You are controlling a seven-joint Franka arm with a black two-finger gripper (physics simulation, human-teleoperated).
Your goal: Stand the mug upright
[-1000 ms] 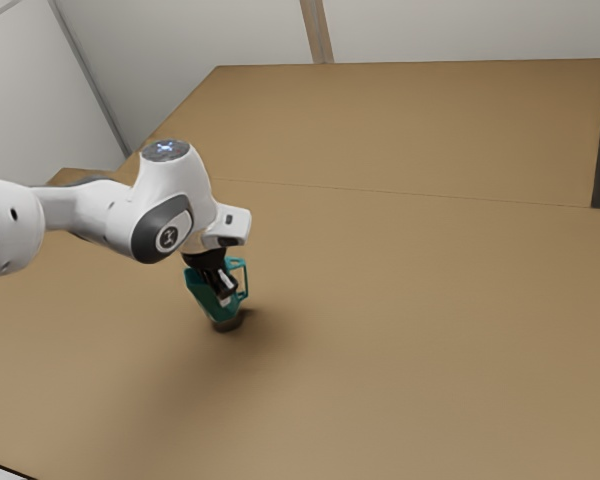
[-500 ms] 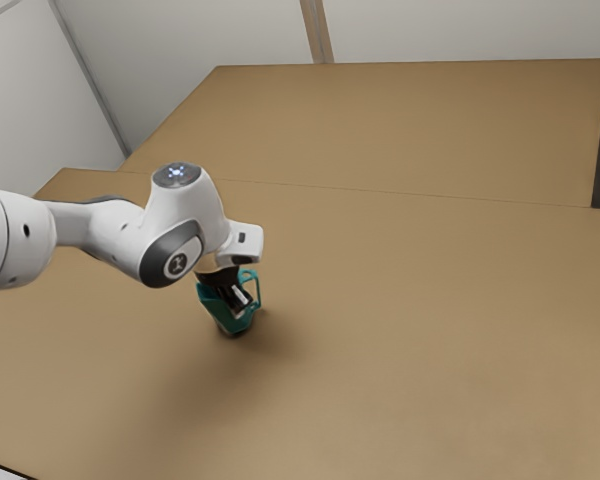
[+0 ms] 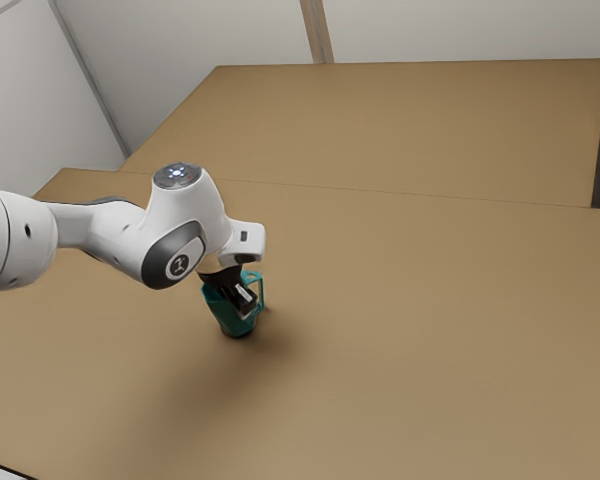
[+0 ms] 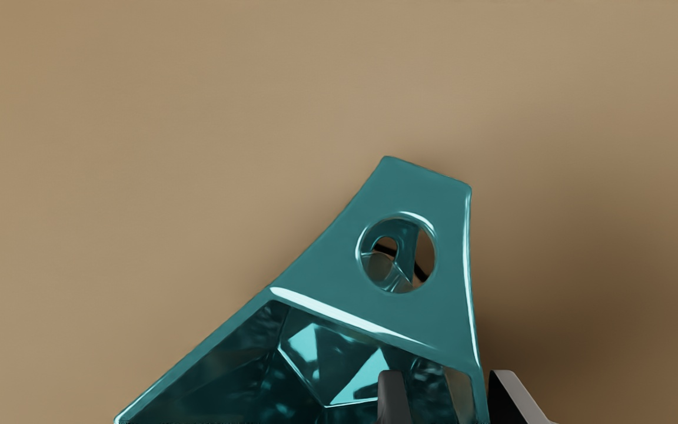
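Observation:
My gripper (image 3: 245,298) reaches down at a slant into the teal mug (image 3: 226,315), which has its base down on the table and looks about upright. The mug's handle points toward the exterior view's right. From the wrist, my gripper (image 4: 446,386) straddles one wall of the angular mug (image 4: 327,235), one finger inside the opening and one outside. A gap shows between the inner finger and that wall, so the gripper is open. The handle's flat top has a round hole. The inner fingertip's lower part is hidden.
A broad brown table (image 3: 430,330) surrounds the mug, with a dark shadow beside it. Pale walls (image 3: 460,30) stand beyond the table's far edge.
My hand has moved toward the exterior view's right and lower, and the mug has shifted the same way, turning from tilted to about upright. In the last half second the mug shifted slightly against my nearly still hand.

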